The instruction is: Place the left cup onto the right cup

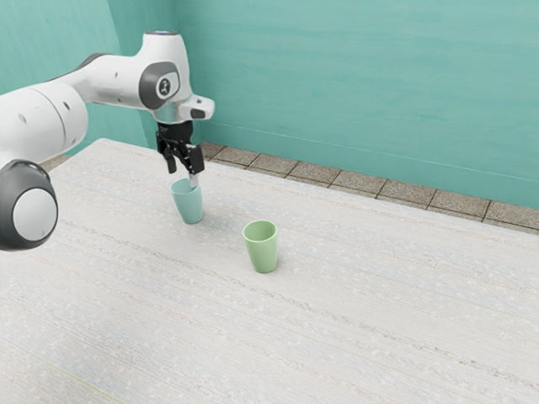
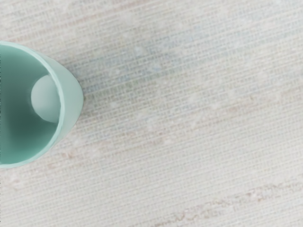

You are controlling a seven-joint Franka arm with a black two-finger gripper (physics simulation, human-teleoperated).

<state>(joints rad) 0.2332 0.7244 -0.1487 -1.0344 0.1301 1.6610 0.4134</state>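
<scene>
Standing nearest on the pale table, the green cup is upright, mouth up. Farther back, toward the exterior view's left and well apart from it, the teal cup also stands upright. The gripper hangs just above its rim, fingers apparently spread and gripping nothing. Beyond lie brown floor tiles and a teal wall.
</scene>
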